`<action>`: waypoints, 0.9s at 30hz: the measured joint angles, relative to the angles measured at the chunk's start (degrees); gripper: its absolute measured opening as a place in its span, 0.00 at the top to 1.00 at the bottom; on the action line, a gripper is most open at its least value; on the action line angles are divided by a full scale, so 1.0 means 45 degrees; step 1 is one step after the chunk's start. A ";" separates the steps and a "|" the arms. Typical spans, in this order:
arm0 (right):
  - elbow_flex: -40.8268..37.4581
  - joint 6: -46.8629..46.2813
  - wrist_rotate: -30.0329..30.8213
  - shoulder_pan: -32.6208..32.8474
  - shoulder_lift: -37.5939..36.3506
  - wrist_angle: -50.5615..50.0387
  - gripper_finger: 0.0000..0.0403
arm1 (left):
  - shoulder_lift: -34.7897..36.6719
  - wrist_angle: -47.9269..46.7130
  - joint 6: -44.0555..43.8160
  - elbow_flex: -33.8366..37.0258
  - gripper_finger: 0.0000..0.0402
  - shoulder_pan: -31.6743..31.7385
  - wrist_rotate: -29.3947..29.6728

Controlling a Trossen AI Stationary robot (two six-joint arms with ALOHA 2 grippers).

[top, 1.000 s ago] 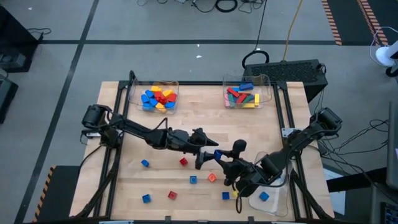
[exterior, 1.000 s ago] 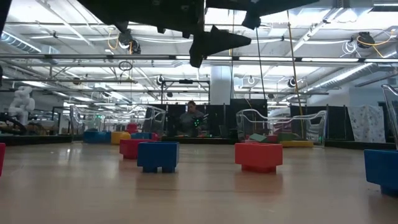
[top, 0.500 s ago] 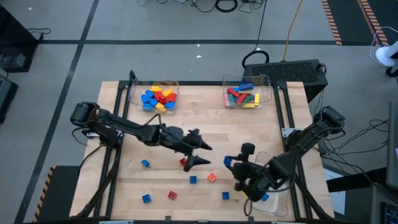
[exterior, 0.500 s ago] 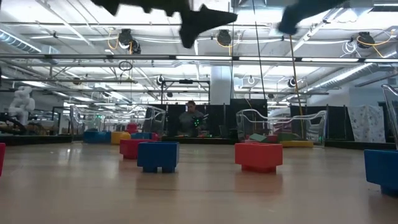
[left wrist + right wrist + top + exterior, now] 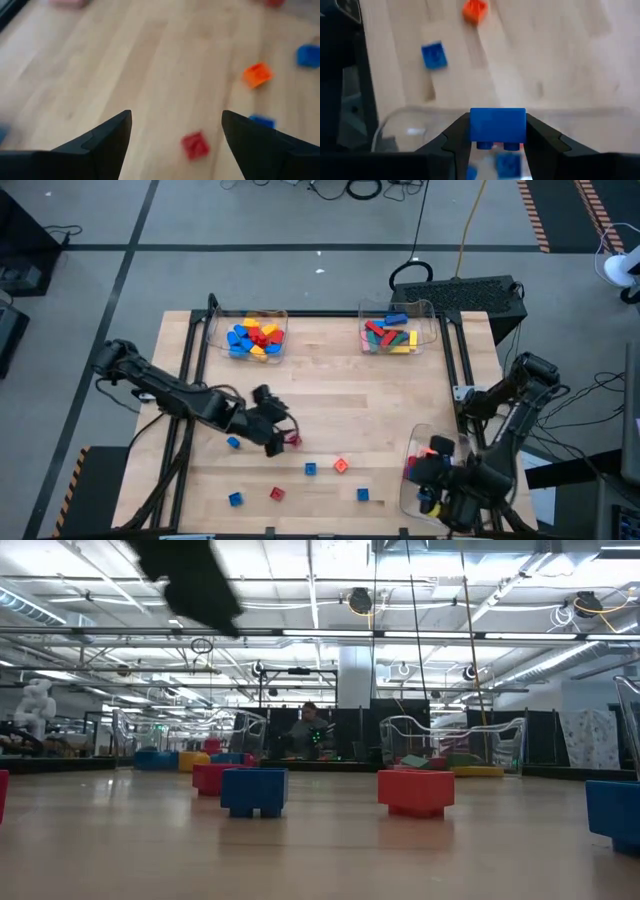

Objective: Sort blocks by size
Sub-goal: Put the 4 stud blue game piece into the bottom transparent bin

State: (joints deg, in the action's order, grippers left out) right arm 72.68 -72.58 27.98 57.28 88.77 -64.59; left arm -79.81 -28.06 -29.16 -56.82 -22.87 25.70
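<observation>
Over the clear tray at the table's near right corner, the right gripper clamps a blue block between its fingers, with more blue pieces showing through the tray below it. Left of centre, the left gripper hangs above the wooden table with its fingers spread wide and nothing between them, just beside a small red block. An orange block and other small blue and red blocks lie scattered along the near side. 2 trays at the far edge hold sorted blocks.
</observation>
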 joint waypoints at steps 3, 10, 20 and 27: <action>-0.0476 -0.1632 -0.0397 0.0655 0.0010 0.0038 0.66 | 0.0128 -0.1622 -0.1612 0.0005 0.23 -0.0767 0.0884; -0.2693 -0.4689 -0.2612 0.1478 0.0019 0.2219 0.66 | 0.0140 -0.4175 -0.3505 0.0005 0.23 -0.2489 0.0668; -0.3783 -0.5837 -0.6777 0.1902 0.0019 0.3000 0.66 | 0.0131 -0.5645 -0.5427 0.0010 0.23 -0.3850 -0.0670; -0.3788 -0.5695 -0.7926 0.2353 0.0019 0.3058 0.66 | 0.0126 -0.5617 -0.6414 0.0024 0.23 -0.4765 -0.0694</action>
State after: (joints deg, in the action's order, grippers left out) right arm 55.64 -98.20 -7.69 67.87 88.86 -50.83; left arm -79.24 -53.34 -58.03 -56.71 -44.31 22.58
